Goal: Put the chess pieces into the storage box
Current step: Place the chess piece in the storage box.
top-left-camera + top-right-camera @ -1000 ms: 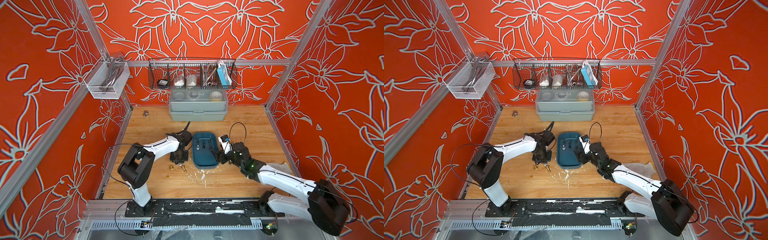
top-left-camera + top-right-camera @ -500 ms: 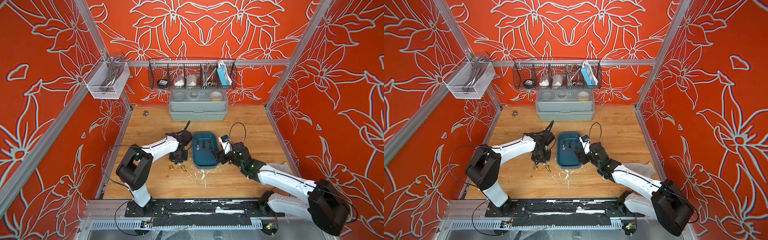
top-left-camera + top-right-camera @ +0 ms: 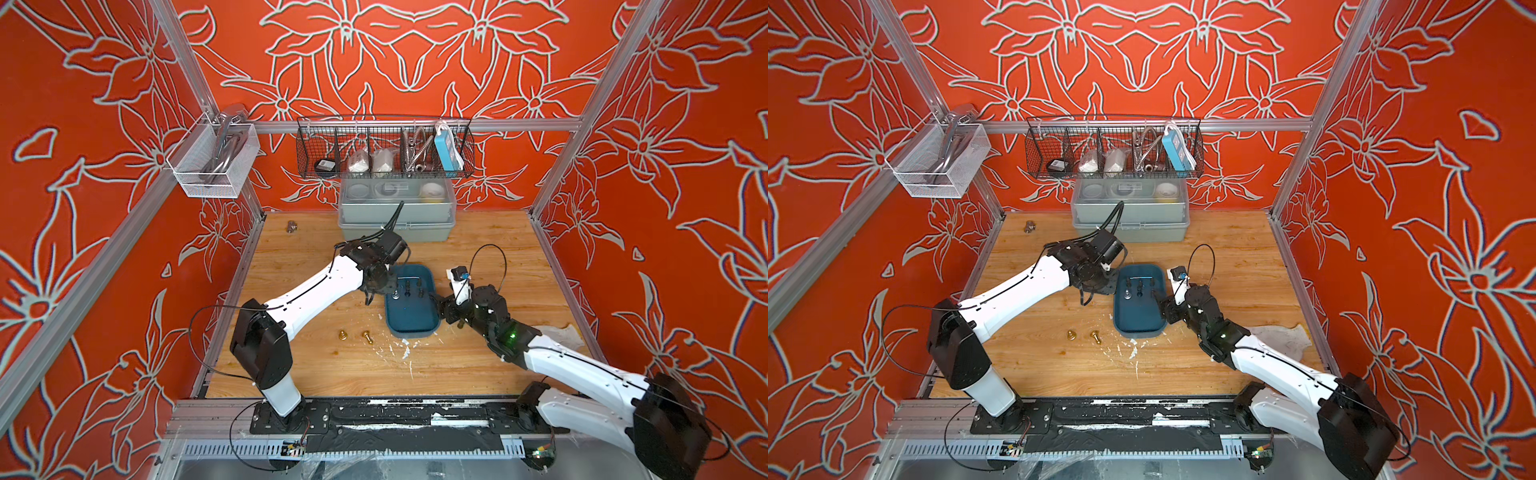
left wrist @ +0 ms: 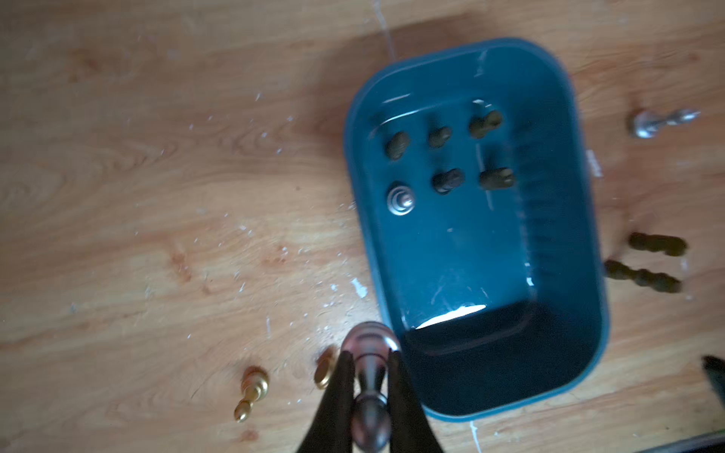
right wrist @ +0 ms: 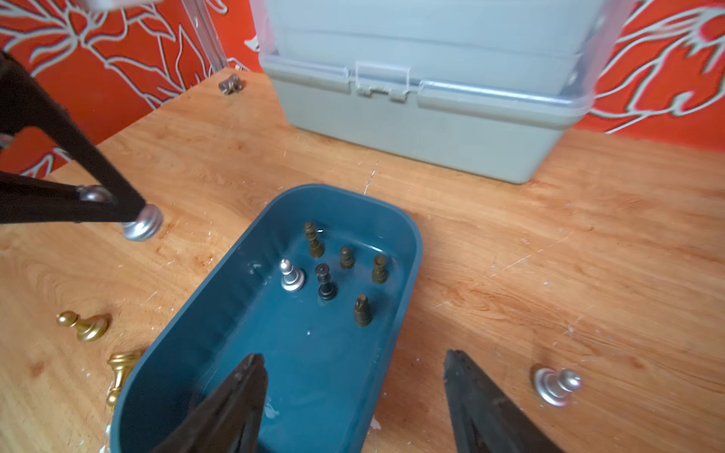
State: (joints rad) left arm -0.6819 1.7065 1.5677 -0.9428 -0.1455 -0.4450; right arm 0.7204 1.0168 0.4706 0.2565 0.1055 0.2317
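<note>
Your left arm reaches from the front left corner of the table toward its middle. Its wrist is bent down at the left long side of the box. Your right arm lies low, running in from the front right corner to the box's right side.

The box sits near the middle of the table with its long axis running front to back. Six chess pieces stand upright in its far half: one silver, five dark.

Your left gripper is clamped tight on a silver piece. This piece lies along the fingers, round base poking past the tips, just outside the box's left wall. You cannot tell whether it touches the table.

Your right gripper stands wide apart and holds nothing. It hovers at the box's right wall.

Two gold pieces sit left of the box toward the front edge. A fallen silver one and two dark ones lie right of the box.
</note>
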